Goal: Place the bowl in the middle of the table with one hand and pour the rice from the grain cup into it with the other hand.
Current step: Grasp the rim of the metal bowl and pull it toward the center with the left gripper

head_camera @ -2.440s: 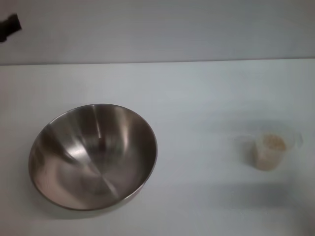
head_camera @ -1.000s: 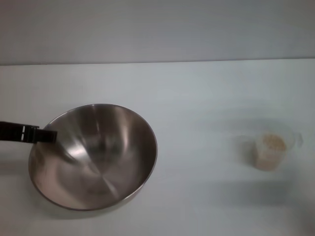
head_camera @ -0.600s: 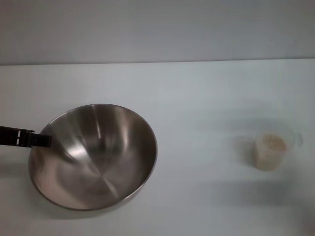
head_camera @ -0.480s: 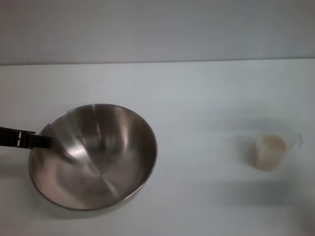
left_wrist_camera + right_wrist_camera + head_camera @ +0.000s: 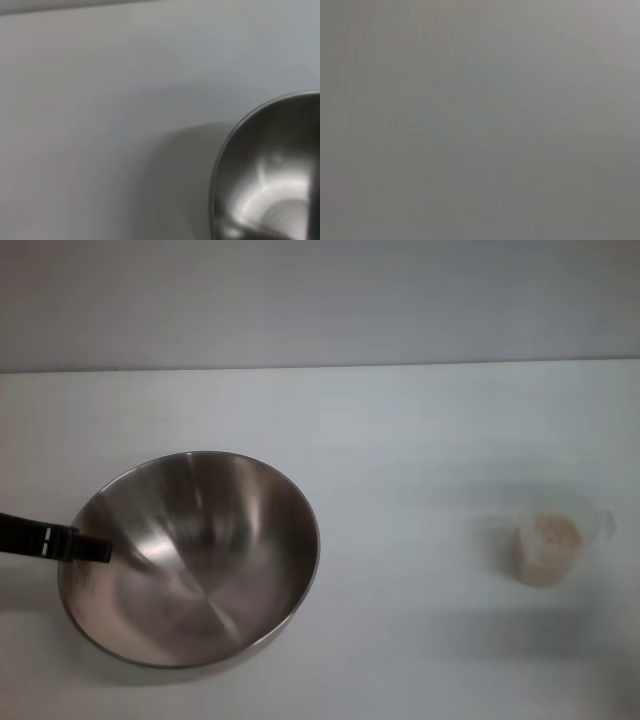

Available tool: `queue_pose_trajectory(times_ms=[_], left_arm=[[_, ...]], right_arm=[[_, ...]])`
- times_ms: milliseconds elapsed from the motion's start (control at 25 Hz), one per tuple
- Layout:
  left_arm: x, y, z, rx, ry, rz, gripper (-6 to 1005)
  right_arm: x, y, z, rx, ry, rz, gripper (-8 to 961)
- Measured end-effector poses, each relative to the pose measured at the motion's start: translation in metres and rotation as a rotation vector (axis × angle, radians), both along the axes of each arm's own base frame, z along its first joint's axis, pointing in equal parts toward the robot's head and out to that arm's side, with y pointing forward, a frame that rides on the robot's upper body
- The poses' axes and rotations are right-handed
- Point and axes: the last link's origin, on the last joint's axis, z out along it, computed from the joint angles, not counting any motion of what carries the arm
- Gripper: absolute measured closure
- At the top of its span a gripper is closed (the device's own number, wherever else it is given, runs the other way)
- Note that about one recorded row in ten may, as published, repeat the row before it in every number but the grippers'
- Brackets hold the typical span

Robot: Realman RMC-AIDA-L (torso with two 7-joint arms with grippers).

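Bowl sits in the lower left of the head view, on the table, its mouth facing up and tipped a little toward the camera, so the brushed inside shows as a wide oval whose long axis runs left to right. The grain cup stands upright at the right of the frame, well apart from the bowl, with its flared rim up and the rice showing as a pale heap inside.

From the left edge of the head view a dark, slim finger of the left gripper reaches in level, pointing right, with its tip at the bowl's left rim. Only this one piece shows, so I cannot tell whether the jaws are apart or clamped on the rim.

The left wrist view shows what the head view does not: the bowl's rim close up in the lower right of that frame, curving round its shiny inside, with a soft shadow on the table beside it. No fingers appear there. The right wrist view shows only a plain grey surface; the right gripper is out of sight in every view.
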Motion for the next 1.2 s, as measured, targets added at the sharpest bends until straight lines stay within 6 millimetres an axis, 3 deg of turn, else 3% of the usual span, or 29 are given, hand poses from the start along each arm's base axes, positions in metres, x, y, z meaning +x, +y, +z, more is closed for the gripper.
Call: queue_pose_trajectory(times_ms=[360,840,1040,1200], left_arm=[[-0.008,0.004,-0.007,-0.022,0.003,0.008,137],[-0.012,0.008,-0.012,-0.042,0.006,0.013,306],[-0.012,0.008,-0.012,-0.040,0.007,0.012,542],[-0.012,0.009,-0.011,-0.033,0.006,0.008,611]], right_arm=[[0.001,-0.002,0.000,0.003,0.001,-0.001,318],[0.001,-0.003,0.000,0.004,0.000,-0.001,317],[0.002,-0.003,0.001,0.005,-0.001,-0.002,318],[0.002,-0.003,0.001,0.005,-0.001,-0.002,318]])
